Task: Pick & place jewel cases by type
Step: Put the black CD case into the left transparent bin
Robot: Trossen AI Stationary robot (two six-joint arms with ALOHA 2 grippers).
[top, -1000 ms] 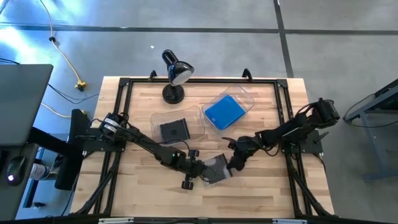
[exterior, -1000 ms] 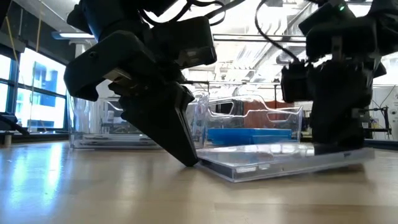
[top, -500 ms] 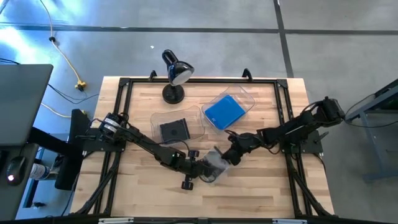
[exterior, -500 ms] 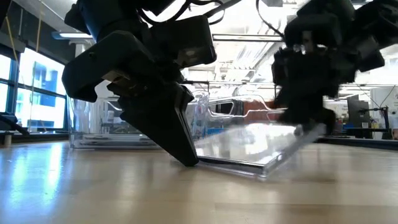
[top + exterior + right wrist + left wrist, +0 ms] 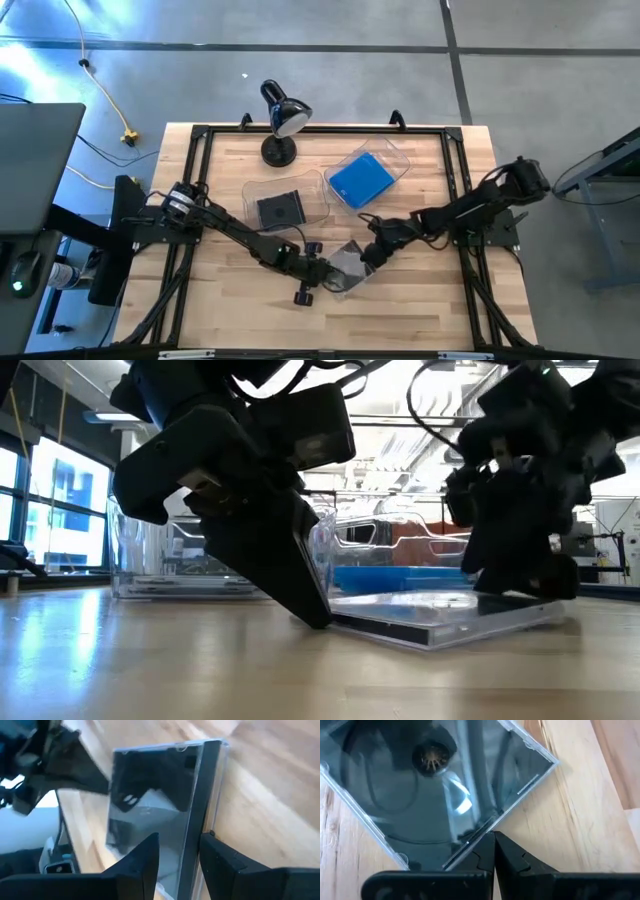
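right now the thin clear-and-dark grey plastic jewel case (image 5: pixel 347 266) you are working lies on the bare wood of the butcher-block table (image 5: pixel 420 310), toward the near edge and between your two arms, with one side propped a little off the wood in the low view (image 5: pixel 450 622). your right gripper (image 5: pixel 180 855) has its two dark fingers set astride the case's thick spine edge, one finger on each face, parted clearly wider than that edge; from the wrist view they stand part open around it, not clamped on it. your left gripper (image 5: pixel 494 851) is fully closed, its fingertips pressed together and pushed against the opposite edge of the case, acting as a stop, not a grasp. so the relation that matters: the case sits between the two grippers, its spine running along the line of the right fingers, and neither arm has a closed hold of it yet. the clear plastic bin holding a dark grey case (image 5: pixel 285 203) lies farther back on the table and slightly to your left, nearer the left arm; the other clear bin with bright blue cases (image 5: pixel 368 176) lies back and nearer the right arm. since this case is the dark kind, i judge the carry goes back and leftward across the table, so lift clear of the left fingers first, or the braced edge may catch and twist the case out of your grip.
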